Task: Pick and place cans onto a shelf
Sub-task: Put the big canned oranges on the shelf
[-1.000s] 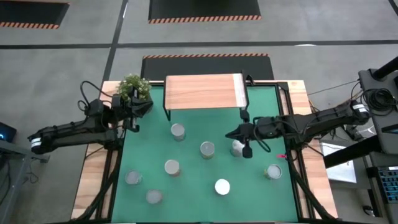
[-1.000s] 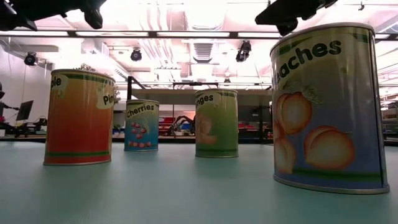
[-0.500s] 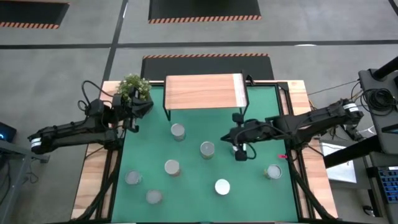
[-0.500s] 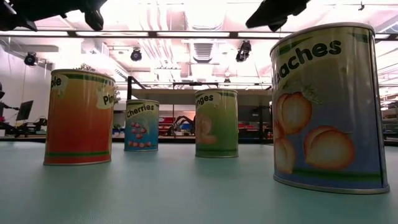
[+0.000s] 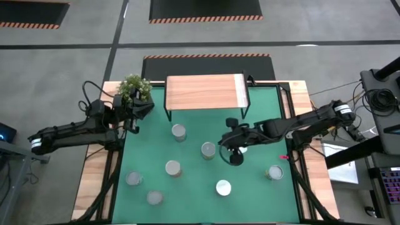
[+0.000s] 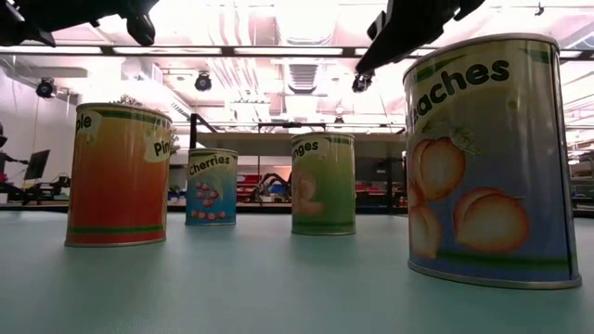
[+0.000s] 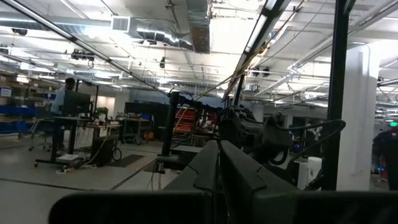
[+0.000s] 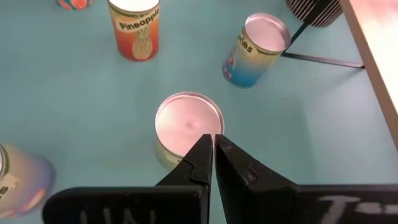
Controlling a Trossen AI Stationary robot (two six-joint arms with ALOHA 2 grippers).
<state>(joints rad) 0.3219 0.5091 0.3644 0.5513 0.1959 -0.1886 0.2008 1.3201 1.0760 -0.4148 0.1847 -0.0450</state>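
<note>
I am swinging the right gripper (image 5: 220,147) leftward across the green worktop (image 5: 194,199); a second ago it was hanging by the can near the right-hand shelf leg, and now it is sitting just beside the can in the middle (image 5: 208,150). In the right wrist view its jaws are pressed together, with that can's silvery top (image 8: 188,120) right ahead of the tips, so nothing is being carried. I am judging this as a change of target: the jaws will have to spread before I can come down around the can.

The left gripper (image 5: 147,106) is waiting near the potted plant (image 5: 134,87) at the worktop's back-left corner, unmoved over the last second, its jaws likewise pressed together and holding nothing.

The shelf (image 5: 205,92) is standing at the back edge with its wooden board bare. All the cans I can see are resting on the worktop, among them the cherries can (image 8: 255,50) and the pineapple can (image 8: 134,28), so no placing is done yet.
</note>
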